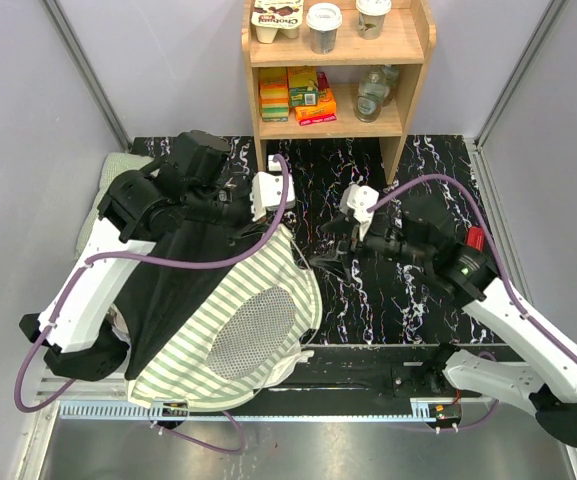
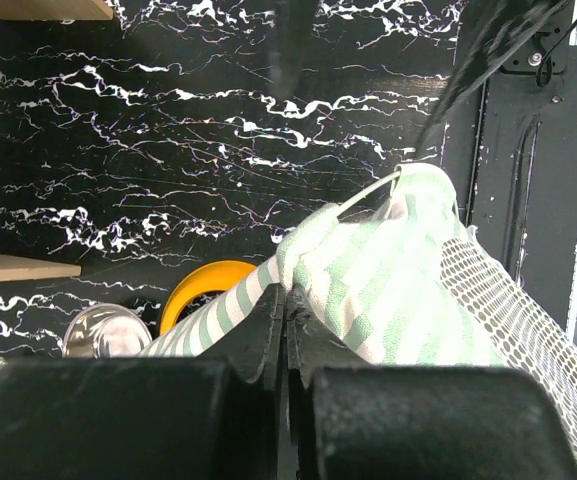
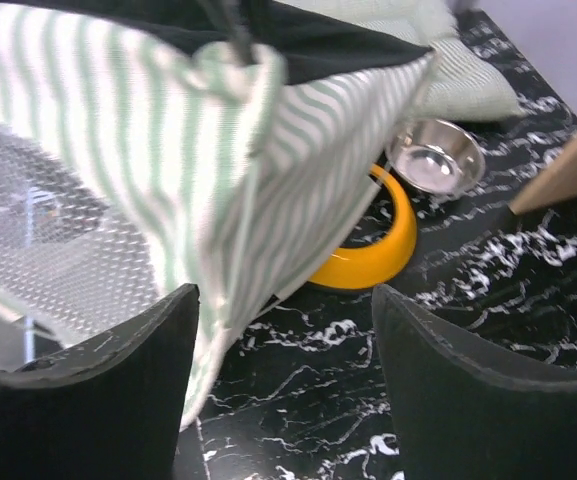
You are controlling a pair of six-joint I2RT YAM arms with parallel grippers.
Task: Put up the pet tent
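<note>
The pet tent (image 1: 238, 320), green-and-white striped with a white mesh panel and a dark underside, is held up over the left half of the table. My left gripper (image 1: 273, 222) is shut on a fold of the striped fabric at the tent's top edge (image 2: 368, 270), its fingertips (image 2: 286, 300) pressed together on the cloth. A thin white pole (image 2: 368, 197) loops out at that corner. My right gripper (image 1: 333, 252) is open and empty, just right of the tent. In the right wrist view the tent (image 3: 118, 120) hangs in front of the left finger (image 3: 98, 390).
A yellow bowl holder (image 3: 378, 250) and a steel bowl (image 3: 436, 165) sit on the black marbled table under the tent's far side. A green quilted cushion (image 1: 108, 175) lies at the back left. A wooden shelf (image 1: 333, 70) with boxes and jars stands at the back.
</note>
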